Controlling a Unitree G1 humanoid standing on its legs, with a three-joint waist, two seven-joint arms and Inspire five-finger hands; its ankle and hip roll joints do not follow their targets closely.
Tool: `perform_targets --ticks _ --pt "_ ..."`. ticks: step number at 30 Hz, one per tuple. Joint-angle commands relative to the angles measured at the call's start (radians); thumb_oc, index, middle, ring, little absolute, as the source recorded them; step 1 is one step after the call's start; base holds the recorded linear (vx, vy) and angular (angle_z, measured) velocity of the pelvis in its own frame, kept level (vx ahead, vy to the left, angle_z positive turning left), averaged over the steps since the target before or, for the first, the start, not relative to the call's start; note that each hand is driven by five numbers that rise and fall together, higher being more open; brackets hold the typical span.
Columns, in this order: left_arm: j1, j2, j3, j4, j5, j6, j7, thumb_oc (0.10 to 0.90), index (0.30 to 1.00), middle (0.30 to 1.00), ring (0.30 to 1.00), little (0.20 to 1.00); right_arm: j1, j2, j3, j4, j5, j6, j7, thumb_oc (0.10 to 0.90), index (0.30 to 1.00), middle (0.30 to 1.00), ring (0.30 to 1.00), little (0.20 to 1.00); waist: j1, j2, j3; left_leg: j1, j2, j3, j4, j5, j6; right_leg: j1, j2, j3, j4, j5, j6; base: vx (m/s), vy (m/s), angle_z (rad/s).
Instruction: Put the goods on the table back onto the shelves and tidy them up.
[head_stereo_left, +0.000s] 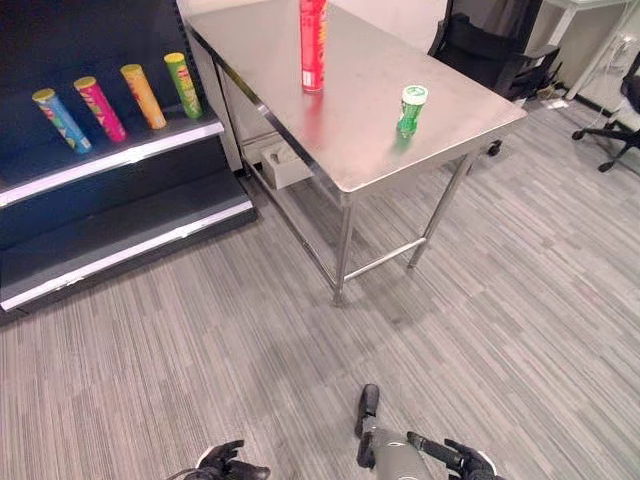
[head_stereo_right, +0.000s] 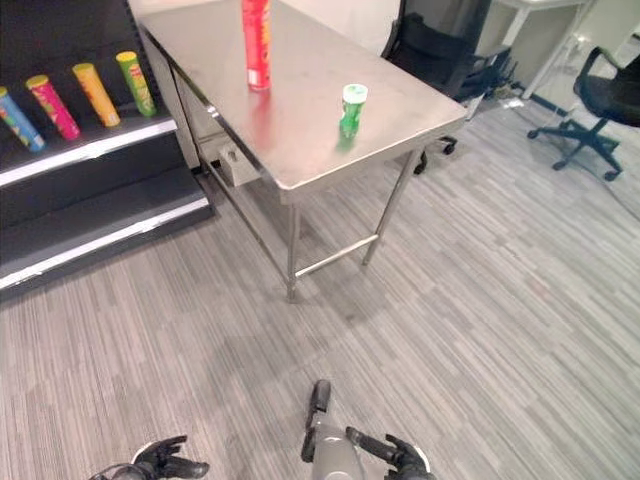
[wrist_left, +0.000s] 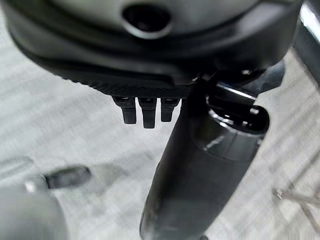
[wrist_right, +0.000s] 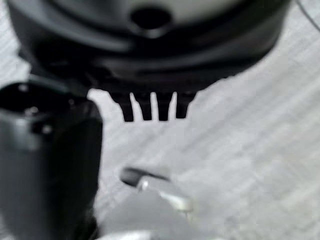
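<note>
A tall red can (head_stereo_left: 313, 45) stands upright on the steel table (head_stereo_left: 370, 150), toward its far side. A short green can (head_stereo_left: 411, 108) stands near the table's front right corner. To the left, the dark shelf unit (head_stereo_left: 110, 160) holds a blue can (head_stereo_left: 60, 120), a pink can (head_stereo_left: 99, 108), an orange can (head_stereo_left: 143, 95) and a green can (head_stereo_left: 183, 85), all standing upright in a row. My left hand (head_stereo_left: 225, 462) and right hand (head_stereo_left: 455, 458) hang low over the floor, far from the table. Both are open with relaxed fingers (wrist_left: 142, 107) and hold nothing.
The shelf's lower board (head_stereo_left: 120, 250) is bare. A white box (head_stereo_left: 283, 162) sits under the table. A black chair (head_stereo_left: 480, 50) stands behind the table and an office chair (head_stereo_right: 590, 110) at the far right. Striped grey floor lies between me and the table.
</note>
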Motion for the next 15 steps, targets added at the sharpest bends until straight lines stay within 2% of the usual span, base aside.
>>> perform_targets --ticks 1,3,4,5,6,7,8,9,10,11,12,13,14,15 --pt "-0.007 0.054 0.002 -0.034 0.005 -0.031 0.011 0.800 0.900 0.900 0.900 0.900 0.013 -0.057 0.037 0.003 -0.013 -0.023 -0.010 0.800 0.900 0.900 0.900 0.900 0.005 -0.032 -0.022 -0.049 -0.078 -0.022 -0.098 -0.031 0.073 0.102 -0.059 0.069 -0.182 0.091 0.158 0.27 -0.211 0.30" --pt "-0.005 0.047 -0.003 -0.036 -0.007 -0.032 0.005 0.800 0.900 0.900 0.900 0.900 0.009 -0.070 0.043 0.001 -0.011 -0.027 -0.007 0.800 0.900 0.900 0.900 0.900 0.006 -0.019 -0.033 -0.053 -0.048 -0.035 -0.068 0.009 0.059 0.115 -0.030 0.069 -0.171 0.065 0.132 0.28 -0.282 0.09" --pt "0.001 0.043 -0.005 -0.051 -0.034 -0.030 -0.002 0.800 0.900 0.900 0.900 0.900 0.004 -0.082 0.057 0.008 -0.014 -0.026 -0.002 0.800 0.900 0.900 0.900 0.900 0.014 -0.008 -0.034 -0.106 -0.015 -0.035 0.095 0.067 0.022 0.169 0.008 0.068 -0.169 0.003 0.090 0.36 -0.408 -0.16" --pt "0.001 0.041 -0.003 -0.055 -0.047 -0.029 -0.001 0.800 0.900 0.900 0.900 0.900 0.002 -0.084 0.059 0.011 -0.013 -0.028 -0.003 0.800 0.900 0.900 0.900 0.900 0.019 -0.010 -0.029 -0.138 -0.012 -0.033 0.171 0.100 0.010 0.195 0.014 0.064 -0.172 -0.016 0.076 0.27 -0.320 -0.01" --pt "0.001 0.042 -0.003 -0.055 -0.047 -0.029 -0.001 0.800 0.900 0.900 0.900 0.900 0.002 -0.083 0.060 0.011 -0.013 -0.028 -0.003 0.800 0.900 0.900 0.900 0.900 0.016 -0.014 -0.032 -0.143 -0.017 -0.036 0.170 0.104 0.011 0.191 0.009 0.062 -0.172 -0.016 0.077 0.12 -0.170 0.10" --pt "0.000 0.039 -0.004 -0.060 -0.056 -0.027 -0.001 0.800 0.900 0.900 0.900 0.900 0.001 -0.088 0.059 0.010 -0.011 -0.028 -0.003 0.800 0.900 0.900 0.900 0.900 0.022 -0.016 -0.018 -0.189 -0.009 -0.032 0.288 0.148 -0.001 0.223 0.018 0.062 -0.175 -0.033 0.060 0.05 -0.091 0.02" --pt "0.000 0.040 -0.004 -0.060 -0.056 -0.027 -0.001 0.800 0.900 0.900 0.900 0.900 0.001 -0.087 0.059 0.010 -0.011 -0.028 -0.003 0.800 0.900 0.900 0.900 0.900 0.020 -0.020 -0.021 -0.193 -0.013 -0.035 0.287 0.152 -0.001 0.219 0.014 0.060 -0.175 -0.033 0.060 0.13 -0.252 -0.12" --pt "0.000 0.040 -0.009 -0.075 -0.067 -0.024 0.001 0.800 0.900 0.900 0.900 0.900 -0.005 -0.093 0.062 0.010 -0.006 -0.028 -0.010 0.800 0.900 0.900 0.900 0.900 0.029 -0.038 0.006 -0.290 0.003 -0.017 0.485 0.232 -0.004 0.266 0.015 0.056 -0.182 -0.065 0.032 0.19 -0.356 -0.19" --pt "0.002 0.037 -0.014 -0.083 -0.076 -0.022 0.003 0.800 0.900 0.900 0.900 0.900 -0.020 -0.094 0.074 0.020 -0.002 -0.021 -0.013 0.800 0.900 0.900 0.900 0.900 0.045 -0.051 0.030 -0.367 0.051 0.076 0.585 0.235 0.019 0.315 0.024 0.050 -0.188 -0.105 0.009 0.38 -0.370 0.73" --pt "-0.002 0.027 -0.028 -0.079 -0.071 -0.021 -0.005 0.800 0.900 0.900 0.900 0.900 -0.023 -0.096 0.081 0.028 -0.005 -0.021 -0.013 0.800 0.900 0.900 0.900 0.900 0.061 -0.050 0.036 -0.423 0.063 0.136 0.448 0.157 0.038 0.351 0.018 0.049 -0.188 -0.131 0.023 0.48 -0.133 0.63" --pt "-0.005 0.025 -0.035 -0.055 -0.054 -0.020 -0.006 0.800 0.900 0.900 0.900 0.900 -0.024 -0.093 0.092 0.026 -0.012 -0.021 -0.011 0.800 0.900 0.900 0.900 0.900 0.081 -0.050 0.034 -0.474 0.006 0.082 0.207 0.154 0.041 0.364 0.015 0.070 -0.188 -0.144 0.041 0.51 0.115 1.00" --pt "-0.003 0.021 -0.034 -0.040 -0.053 -0.023 -0.006 0.800 0.900 0.900 0.900 0.900 -0.022 -0.090 0.099 0.024 -0.018 -0.024 -0.011 0.800 0.900 0.900 0.900 0.900 0.102 -0.032 0.031 -0.486 -0.021 -0.008 0.050 0.241 0.024 0.387 0.035 0.094 -0.188 -0.161 0.045 0.47 0.175 -0.19" --pt "-0.007 0.019 -0.035 -0.023 -0.053 -0.025 -0.008 0.800 0.900 0.900 0.900 0.900 -0.020 -0.089 0.100 0.023 -0.021 -0.026 -0.012 0.800 0.900 0.900 0.900 0.900 0.109 -0.021 0.026 -0.503 -0.025 -0.033 -0.018 0.291 0.013 0.411 0.043 0.108 -0.188 -0.177 0.044 0.42 0.162 -0.71" --pt "0.003 0.017 -0.031 -0.010 -0.043 -0.025 -0.010 0.800 0.900 0.900 0.900 0.900 -0.016 -0.081 0.102 0.026 -0.032 -0.025 -0.009 0.800 0.900 0.900 0.900 0.900 0.110 -0.016 0.013 -0.463 -0.028 -0.041 -0.053 0.284 0.017 0.419 0.047 0.116 -0.188 -0.183 0.047 0.37 0.207 -1.60"
